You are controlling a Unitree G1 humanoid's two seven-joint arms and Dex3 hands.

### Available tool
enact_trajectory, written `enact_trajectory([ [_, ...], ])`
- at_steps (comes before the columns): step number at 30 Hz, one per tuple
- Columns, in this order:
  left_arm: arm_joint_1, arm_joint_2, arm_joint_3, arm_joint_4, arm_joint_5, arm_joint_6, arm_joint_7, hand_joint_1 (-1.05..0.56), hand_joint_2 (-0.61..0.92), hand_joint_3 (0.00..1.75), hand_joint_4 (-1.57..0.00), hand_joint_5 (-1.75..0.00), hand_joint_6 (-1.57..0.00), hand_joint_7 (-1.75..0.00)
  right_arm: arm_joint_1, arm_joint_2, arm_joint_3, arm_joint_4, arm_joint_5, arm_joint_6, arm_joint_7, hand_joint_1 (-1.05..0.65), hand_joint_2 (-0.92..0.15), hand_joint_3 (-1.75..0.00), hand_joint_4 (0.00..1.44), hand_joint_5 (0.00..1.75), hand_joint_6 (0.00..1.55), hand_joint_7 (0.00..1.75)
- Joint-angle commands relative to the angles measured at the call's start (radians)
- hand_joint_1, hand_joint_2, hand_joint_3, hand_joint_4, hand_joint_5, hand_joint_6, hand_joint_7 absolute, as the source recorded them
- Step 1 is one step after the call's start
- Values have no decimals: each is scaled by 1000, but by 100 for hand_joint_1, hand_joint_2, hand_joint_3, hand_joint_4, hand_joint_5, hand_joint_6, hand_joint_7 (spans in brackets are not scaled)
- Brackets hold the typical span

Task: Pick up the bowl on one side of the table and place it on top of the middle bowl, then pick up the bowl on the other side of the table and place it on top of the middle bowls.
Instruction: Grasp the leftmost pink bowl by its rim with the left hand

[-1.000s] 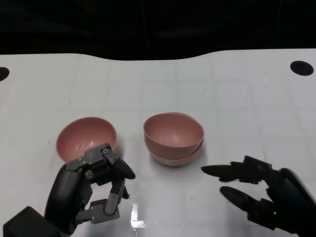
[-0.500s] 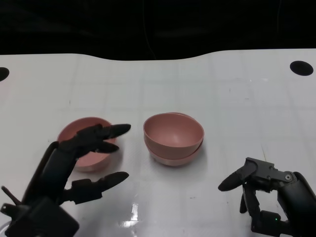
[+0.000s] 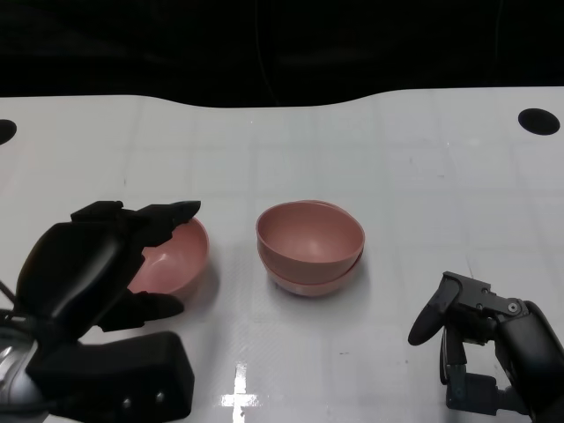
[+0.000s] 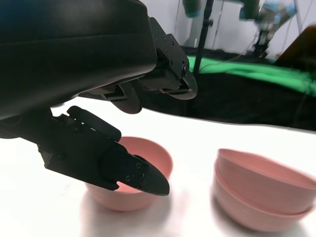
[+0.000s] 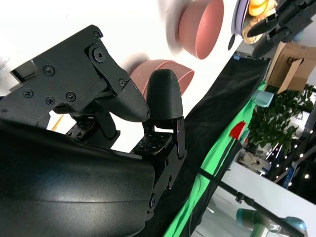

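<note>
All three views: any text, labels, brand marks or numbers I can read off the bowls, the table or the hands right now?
None can be read.
Single pink bowl and stacked pink bowls: plain, no print.
White table: no writing, only dark round marks near its edges.
Left hand and right hand: bare black shells with screws, no lettering.
Cardboard box in the right wrist view: nothing legible at this size.

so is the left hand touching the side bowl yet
Cannot tell. In the head view the left hand overlaps the side bowl; the left wrist view shows fingers in front of it, with no plain gap or contact.
</note>
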Motion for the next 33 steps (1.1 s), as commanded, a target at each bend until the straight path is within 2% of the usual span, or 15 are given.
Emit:
enact_trajectory([
  [1, -46, 35, -39, 49, 37, 66, -54, -54, 89, 1, -35, -46, -44, 0, 2, 6, -8, -1, -2, 23, -1, -6, -25, -163, 95, 175, 82, 161],
  [8, -170, 58, -167, 205, 131, 175, -146, -49, 90, 1, -50, -19, -47, -1, 1, 19, -6, -12, -7, 46, -1, -6, -24, -164, 95, 175, 81, 161],
  [12, -245, 87, -244, 291, 166, 198, -238, -45, 92, 8, -58, -17, -52, -2, -2, 24, -6, -14, -19, 49, -5, -5, -24, -164, 95, 175, 81, 160],
  [15, -288, 88, -276, 361, 142, 187, -273, -44, 92, 9, -72, -23, -60, -6, -5, 27, -6, -14, -26, 46, -10, -5, -24, -164, 94, 175, 81, 159],
  [16, -299, 88, -281, 385, 130, 176, -270, -43, 92, 9, -79, -27, -63, -6, -6, 29, -7, -14, -28, 46, -11, -5, -24, -164, 94, 175, 81, 159],
  [20, -352, 83, -310, 513, 101, 116, -224, -36, 92, 15, -72, -112, -85, -3, -9, 35, -8, -21, -30, 61, -10, -6, -24, -164, 94, 175, 82, 157],
  [21, -364, 82, -316, 543, 95, 101, -210, -34, 92, 17, -70, -123, -88, -3, -10, 35, -8, -21, -32, 63, -10, -6, -24, -163, 94, 175, 82, 157],
  [23, -378, 82, -324, 578, 87, 82, -191, -30, 92, 17, -68, -129, -97, -6, -11, 36, -8, -21, -33, 64, -10, -6, -23, -164, 94, 175, 82, 157],
  [24, -382, 78, -319, 603, 80, 50, -129, -30, 92, 17, -68, -130, -98, -6, -11, 35, -8, -20, -33, 60, -10, -6, -23, -164, 94, 175, 82, 157],
  [25, -381, 72, -307, 623, 66, 12, -53, -29, 92, 20, -72, -142, -107, -12, -11, 35, -9, -20, -33, 58, -9, -6, -23, -164, 93, 175, 82, 156],
  [26, -381, 67, -300, 640, 55, -18, 5, -28, 90, 29, -74, -158, -98, -55, -11, 35, -9, -20, -33, 57, -9, -6, -23, -164, 93, 175, 82, 156],
  [27, -380, 63, -292, 651, 43, -43, 57, -27, 88, 35, -75, -168, -80, -104, -11, 35, -9, -21, -32, 57, -8, -6, -23, -164, 93, 175, 82, 155],
  [28, -380, 62, -291, 658, 40, -59, 97, -27, 89, 42, -79, -171, -71, -130, -11, 35, -9, -21, -32, 57, -8, -6, -23, -164, 93, 175, 82, 155],
  [31, -387, 67, -301, 662, 56, -99, 207, -27, 90, 47, -79, -174, -59, -151, -10, 35, -8, -22, -35, 57, -8, -6, -23, -164, 93, 175, 82, 155],
  [33, -389, 67, -303, 644, 66, -118, 267, -27, 87, 45, -77, -175, -63, -140, -10, 34, -7, -22, -37, 56, -9, -7, -22, -164, 93, 175, 82, 155],
])
